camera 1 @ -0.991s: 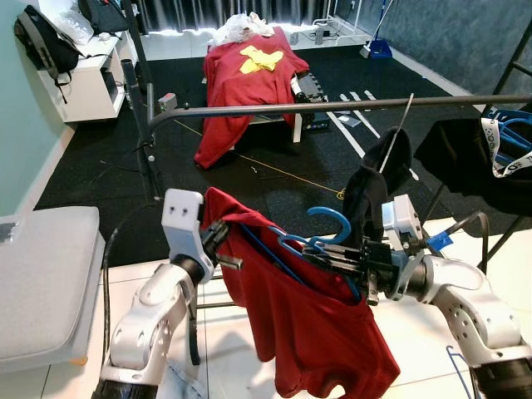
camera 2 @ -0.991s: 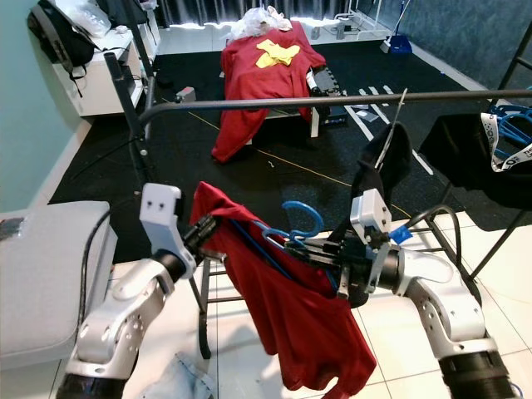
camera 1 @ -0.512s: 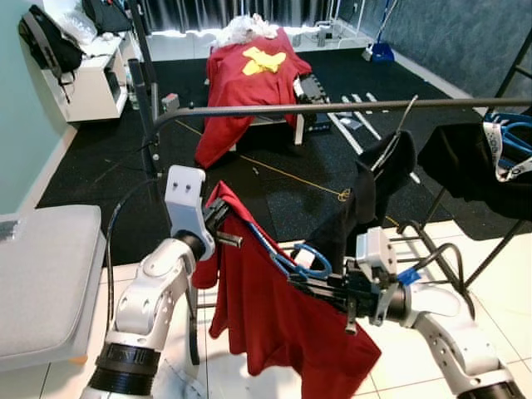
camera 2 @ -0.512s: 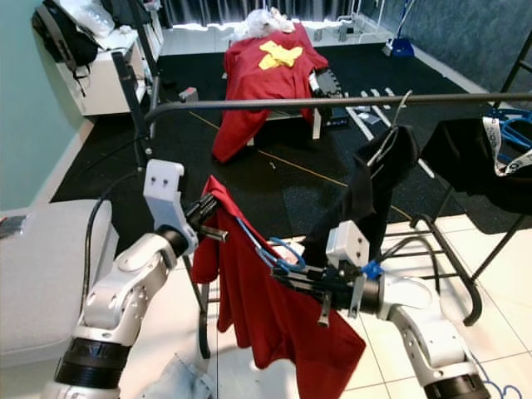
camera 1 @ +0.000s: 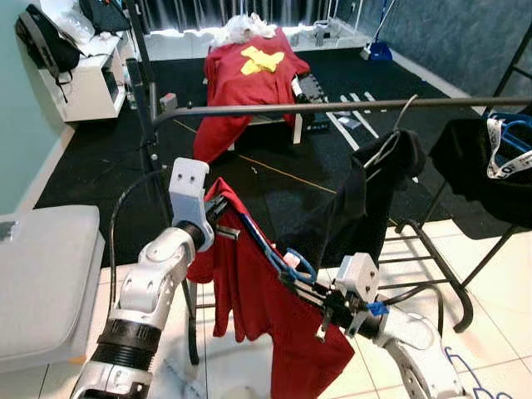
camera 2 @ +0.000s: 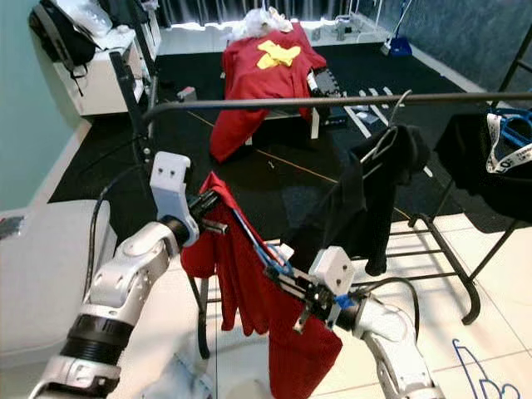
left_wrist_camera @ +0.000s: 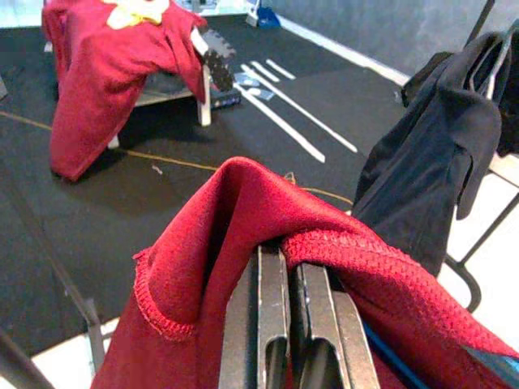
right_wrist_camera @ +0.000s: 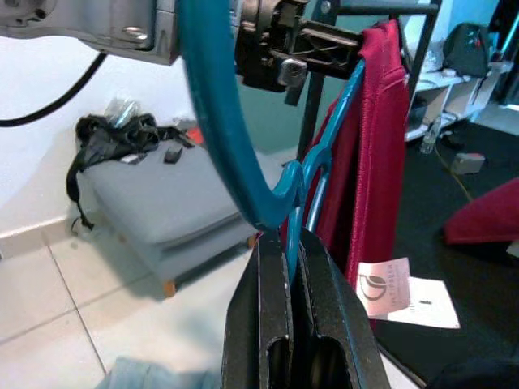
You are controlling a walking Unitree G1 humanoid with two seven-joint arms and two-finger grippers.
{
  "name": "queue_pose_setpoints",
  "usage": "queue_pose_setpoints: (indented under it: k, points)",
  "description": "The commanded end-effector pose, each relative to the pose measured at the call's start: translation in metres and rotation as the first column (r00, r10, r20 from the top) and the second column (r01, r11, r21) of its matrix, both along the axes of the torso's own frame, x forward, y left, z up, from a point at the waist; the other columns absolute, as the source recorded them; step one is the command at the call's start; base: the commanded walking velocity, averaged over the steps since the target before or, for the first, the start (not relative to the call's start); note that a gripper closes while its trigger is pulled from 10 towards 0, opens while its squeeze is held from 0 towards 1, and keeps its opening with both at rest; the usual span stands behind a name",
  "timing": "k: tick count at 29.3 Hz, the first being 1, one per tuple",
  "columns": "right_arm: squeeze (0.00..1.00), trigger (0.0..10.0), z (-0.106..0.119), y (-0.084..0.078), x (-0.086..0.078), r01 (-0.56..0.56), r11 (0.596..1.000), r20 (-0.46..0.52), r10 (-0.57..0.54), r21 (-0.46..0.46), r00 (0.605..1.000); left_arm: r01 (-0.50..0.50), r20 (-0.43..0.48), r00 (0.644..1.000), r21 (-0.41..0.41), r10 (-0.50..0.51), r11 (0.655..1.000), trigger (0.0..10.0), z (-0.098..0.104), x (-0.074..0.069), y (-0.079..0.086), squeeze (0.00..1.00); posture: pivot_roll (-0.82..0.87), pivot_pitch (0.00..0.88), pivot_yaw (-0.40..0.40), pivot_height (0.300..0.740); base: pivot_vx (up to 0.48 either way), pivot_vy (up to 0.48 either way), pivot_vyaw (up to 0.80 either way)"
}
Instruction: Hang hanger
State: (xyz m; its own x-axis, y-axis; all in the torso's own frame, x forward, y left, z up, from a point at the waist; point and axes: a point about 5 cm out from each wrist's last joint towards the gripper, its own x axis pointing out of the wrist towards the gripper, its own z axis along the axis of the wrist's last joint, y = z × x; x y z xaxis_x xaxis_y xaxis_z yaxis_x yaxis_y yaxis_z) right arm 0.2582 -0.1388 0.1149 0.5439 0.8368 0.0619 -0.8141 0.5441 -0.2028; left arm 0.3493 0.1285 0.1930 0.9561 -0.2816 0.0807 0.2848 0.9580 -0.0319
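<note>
A red shirt hangs on a blue hanger between my two arms, below the black clothes rail. My left gripper is shut on the shirt's upper edge; in the left wrist view its fingers press together under a fold of red fabric. My right gripper is shut on the hanger just below its hook, and in the right wrist view the blue hanger curves up out of the closed fingers. The hook sits well under the rail.
A black garment hangs from the rail on a wire hanger, just right of the shirt. A dark rack with clothes stands at the right, a grey cushion at the left. Behind the rail, a red cloth covers a table.
My right arm has dropped and drawn in toward me, carrying the hanger hook lower and leftward. The shirt now hangs more steeply. The left gripper has kept its hold.
</note>
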Motion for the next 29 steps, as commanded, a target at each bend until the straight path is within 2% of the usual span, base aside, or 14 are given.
queue_pose_setpoints:
  k: [1, 5, 10, 11, 13, 14, 16, 18, 22, 23, 26, 27, 28, 29]
  points:
    - [0.0, 10.0, -0.035, -0.012, -0.019, 0.007, 0.997, -0.14, -0.017, -0.076, 0.99, -0.245, 0.196, 0.951, -0.004, 0.241, 0.97, 0.0, 0.044, 0.005, 0.054, 0.0, 0.05, 0.073, 0.021, 0.74, 0.0, 0.0, 0.0]
    - [0.0, 10.0, -0.036, -0.014, -0.017, 0.037, 0.997, -0.135, -0.047, -0.073, 0.99, -0.246, 0.201, 0.95, 0.005, 0.24, 0.969, 0.0, 0.045, 0.006, 0.055, 0.0, 0.05, 0.072, 0.021, 0.74, 0.0, 0.0, 0.0]
    - [0.0, 10.0, -0.028, -0.018, -0.007, 0.109, 0.993, -0.087, -0.114, -0.054, 0.99, -0.238, 0.199, 0.953, 0.032, 0.228, 0.971, 0.0, 0.041, 0.004, 0.054, 0.0, 0.05, 0.072, 0.021, 0.74, 0.0, 0.0, 0.0]
    - [0.0, 10.0, -0.017, -0.023, 0.003, 0.141, 0.989, -0.042, -0.143, -0.043, 0.989, -0.218, 0.193, 0.96, 0.059, 0.203, 0.974, 0.0, 0.036, 0.002, 0.05, 0.0, 0.05, 0.062, 0.022, 0.74, 0.0, 0.0, 0.0]
    - [0.0, 10.0, -0.017, -0.023, 0.003, 0.141, 0.989, -0.042, -0.143, -0.043, 0.989, -0.218, 0.193, 0.96, 0.059, 0.203, 0.974, 0.0, 0.036, 0.002, 0.05, 0.0, 0.05, 0.062, 0.022, 0.74, 0.0, 0.0, 0.0]
    - [0.0, 10.0, -0.004, -0.027, 0.013, 0.177, 0.984, -0.001, -0.178, -0.014, 0.984, -0.192, 0.187, 0.967, 0.087, 0.173, 0.977, 0.0, 0.032, 0.001, 0.045, 0.0, 0.05, 0.059, 0.022, 0.74, 0.0, 0.0, 0.0]
    - [0.0, 10.0, -0.004, -0.027, 0.013, 0.177, 0.984, -0.001, -0.178, -0.014, 0.984, -0.192, 0.187, 0.967, 0.087, 0.173, 0.977, 0.0, 0.032, 0.001, 0.045, 0.0, 0.05, 0.059, 0.022, 0.74, 0.0, 0.0, 0.0]
    - [0.0, 10.0, 0.028, -0.041, 0.033, 0.226, 0.972, 0.035, -0.229, 0.07, 0.973, -0.132, 0.159, 0.981, 0.151, 0.108, 0.98, 0.0, 0.018, -0.008, 0.036, 0.0, 0.05, 0.051, 0.022, 0.74, 0.0, 0.0, 0.0]
    - [0.0, 10.0, 0.037, -0.044, 0.037, 0.194, 0.979, 0.035, -0.196, 0.057, 0.98, -0.115, 0.147, 0.985, 0.162, 0.092, 0.98, 0.0, 0.013, -0.011, 0.034, 0.0, 0.05, 0.051, 0.02, 0.74, 0.0, 0.0, 0.0]
    - [0.0, 10.0, 0.041, -0.045, 0.038, 0.147, 0.989, 0.033, -0.148, 0.013, 0.988, -0.102, 0.142, 0.987, 0.164, 0.079, 0.981, 0.0, 0.012, -0.014, 0.031, 0.0, 0.05, 0.052, 0.018, 0.74, 0.0, 0.0, 0.0]
    - [0.0, 10.0, 0.041, -0.045, 0.038, 0.147, 0.989, 0.033, -0.148, 0.013, 0.988, -0.102, 0.142, 0.987, 0.164, 0.079, 0.981, 0.0, 0.012, -0.014, 0.031, 0.0, 0.05, 0.052, 0.018, 0.74, 0.0, 0.0, 0.0]
    - [0.0, 10.0, 0.045, -0.048, 0.041, 0.145, 0.989, 0.048, -0.144, -0.023, 0.988, -0.072, 0.14, 0.989, 0.166, 0.048, 0.983, 0.0, 0.012, -0.017, 0.025, 0.0, 0.05, 0.057, 0.019, 0.74, 0.0, 0.0, 0.0]
    - [0.0, 10.0, 0.045, -0.048, 0.041, 0.145, 0.989, 0.048, -0.144, -0.023, 0.988, -0.072, 0.14, 0.989, 0.166, 0.048, 0.983, 0.0, 0.012, -0.017, 0.025, 0.0, 0.05, 0.057, 0.019, 0.74, 0.0, 0.0, 0.0]
    - [0.0, 10.0, 0.053, -0.049, 0.046, 0.153, 0.988, 0.075, -0.15, -0.031, 0.986, -0.031, 0.137, 0.991, 0.175, 0.007, 0.984, 0.0, 0.012, -0.02, 0.016, 0.0, 0.05, 0.059, 0.019, 0.74, 0.0, 0.0, 0.0]
